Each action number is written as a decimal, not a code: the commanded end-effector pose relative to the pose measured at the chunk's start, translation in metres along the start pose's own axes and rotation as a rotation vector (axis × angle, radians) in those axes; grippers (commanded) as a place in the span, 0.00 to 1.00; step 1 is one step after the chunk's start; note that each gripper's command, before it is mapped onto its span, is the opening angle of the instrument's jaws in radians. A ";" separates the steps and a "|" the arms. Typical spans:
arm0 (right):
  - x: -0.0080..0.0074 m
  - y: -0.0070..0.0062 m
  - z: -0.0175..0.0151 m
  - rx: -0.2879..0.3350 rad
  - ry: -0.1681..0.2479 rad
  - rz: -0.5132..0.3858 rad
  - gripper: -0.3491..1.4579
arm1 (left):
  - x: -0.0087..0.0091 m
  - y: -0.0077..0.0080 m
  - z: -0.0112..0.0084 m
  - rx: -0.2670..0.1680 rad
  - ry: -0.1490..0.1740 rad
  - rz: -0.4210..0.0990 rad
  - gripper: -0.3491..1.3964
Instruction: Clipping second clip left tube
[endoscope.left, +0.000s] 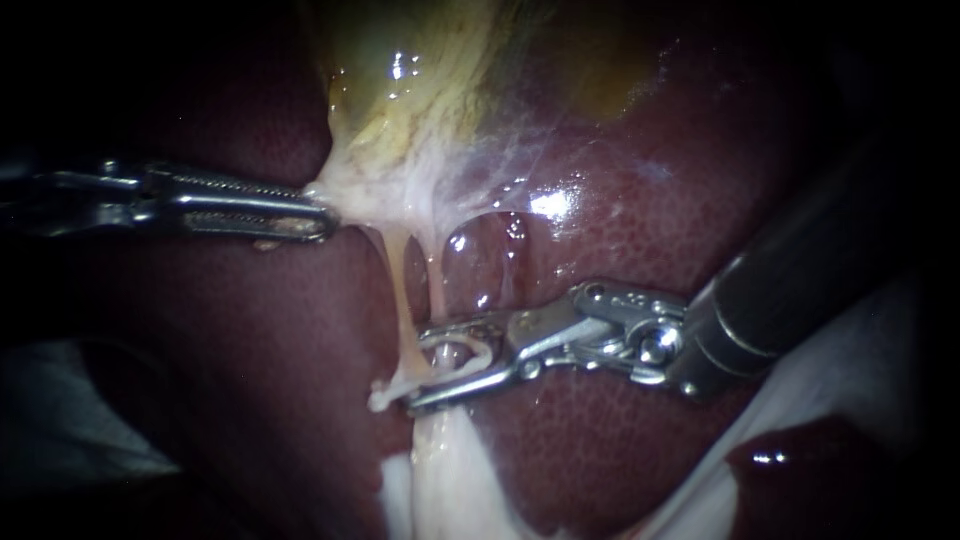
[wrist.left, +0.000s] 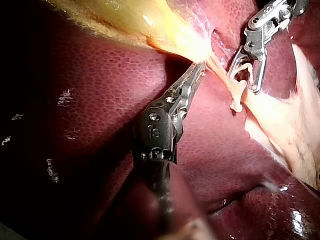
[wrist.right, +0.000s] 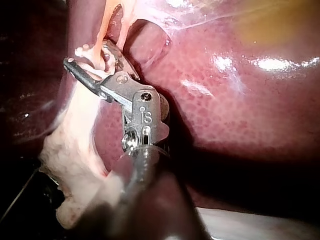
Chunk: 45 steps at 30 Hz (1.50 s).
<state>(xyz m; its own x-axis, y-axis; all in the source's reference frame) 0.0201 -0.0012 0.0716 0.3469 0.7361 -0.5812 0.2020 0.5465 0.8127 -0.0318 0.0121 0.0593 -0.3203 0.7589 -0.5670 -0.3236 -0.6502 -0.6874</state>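
left tube (endoscope.left: 395, 285), a thin cream-coloured strand, runs downward in the endoscope view from the stretched whitish membrane (endoscope.left: 400, 200) beneath the yellow-green gallbladder (endoscope.left: 430, 90), across the dark red liver (endoscope.left: 620, 230). a second pale tube (endoscope.left: 437, 285) lies just beside it. right instrument (endoscope.left: 418, 368), a dark shaft ending in silver jaws, enters from the right, roughly crosswise to the tube's long axis. its jaws stand apart, with the tube's lower stretch at their mouth and not visibly pinched. this is the nearer instrument, so closure appears to depend on the tube lying fully between the jaws. left instrument (endoscope.left: 322, 212), with toothed silver jaws closed on the membrane's edge, holds it taut to the left, well apart from the clipping site.
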 end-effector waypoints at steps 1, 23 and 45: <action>0.0001 -0.0001 0.0004 0.000 0.006 -0.002 0.47 | 0.0000 0.0000 0.0000 0.002 0.000 -0.001 0.00; 0.0029 -0.0040 0.0033 0.049 0.066 0.014 0.47 | 0.0000 0.0001 0.0001 0.002 0.000 -0.001 0.00; 0.0050 -0.0063 0.0008 0.084 0.072 0.059 0.00 | 0.0001 0.0001 0.0002 0.003 0.000 -0.001 0.00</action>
<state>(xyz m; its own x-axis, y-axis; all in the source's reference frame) 0.0213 -0.0013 0.0636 0.2911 0.7962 -0.5305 0.2559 0.4695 0.8450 -0.0320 0.0121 0.0593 -0.3197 0.7595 -0.5665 -0.3257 -0.6496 -0.6870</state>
